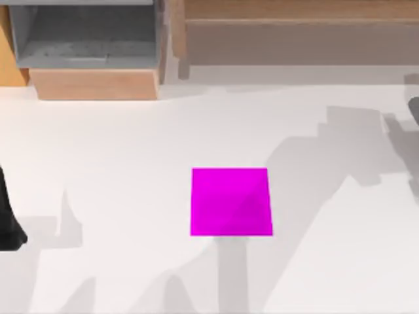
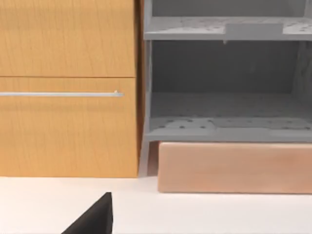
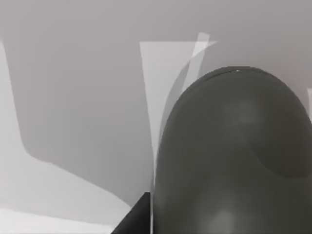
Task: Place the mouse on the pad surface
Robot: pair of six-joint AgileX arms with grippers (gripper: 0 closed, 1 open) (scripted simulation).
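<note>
Right gripper close over mouse (image 3: 234,156) (grip state: cannot tell). Left arm (image 1: 8,222) parked at table's left edge. Pad (image 1: 230,201) bare, mid-table.

A flat, bright magenta pad (image 1: 231,201) lies square on the white table, just below the middle of the top view, thin, unmarked and with nothing resting on it; soft shadow crosses its lower right part. The mouse (image 3: 234,156), a smooth dark grey rounded body, looms close in the right wrist view, its domed back catching pale highlights above the light surface. In the top view a sliver of grey at the right edge, well apart from the pad, may be the mouse, though too little shows to be sure
</note>
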